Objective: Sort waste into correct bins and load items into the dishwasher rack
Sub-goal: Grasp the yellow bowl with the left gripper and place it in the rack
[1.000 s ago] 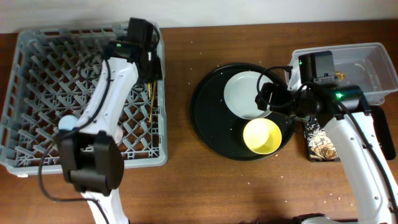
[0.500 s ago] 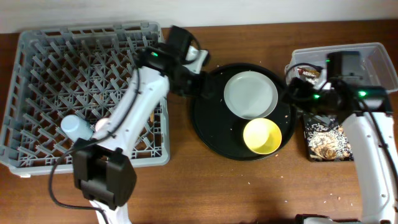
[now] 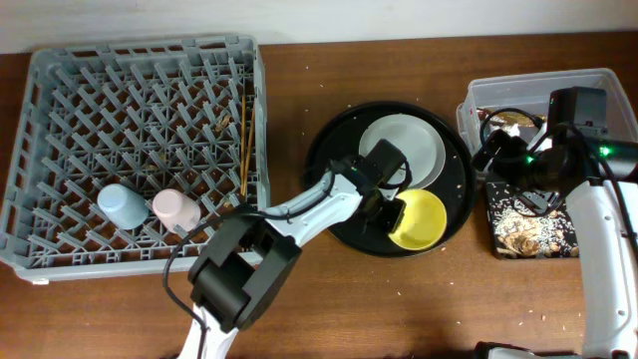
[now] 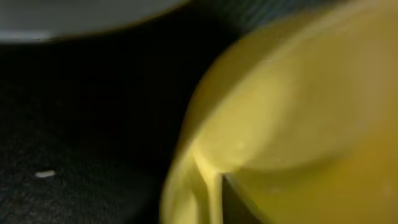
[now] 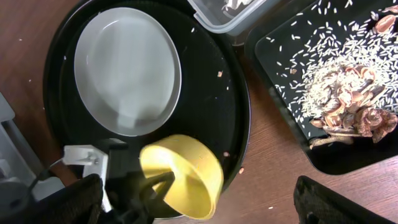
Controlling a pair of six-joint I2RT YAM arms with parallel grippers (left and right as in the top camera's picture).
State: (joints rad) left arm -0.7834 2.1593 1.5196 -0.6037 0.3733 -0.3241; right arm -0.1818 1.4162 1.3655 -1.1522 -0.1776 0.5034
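Well to the left of the left gripper's fingers sits the dishwasher rack. It holds the blue cup and the pink cup side by side near its front edge. The chopsticks lie along its right wall, the side nearest those fingers. The left gripper is down on the round black tray, its fingers clamped on the left rim of the yellow bowl, one inside the wall and one outside. In the right wrist view the bowl looks tipped up in that grip. Just behind the fingers the plate lies flat on the same round tray, near the bowl. Right of the bowl, the right gripper hangs above the round tray's right edge, its fingers spread wide with nothing between them. The clear tub stands to their right, and the shallow black tray, beside it and nearer the front, carries the rice and the brown scraps.
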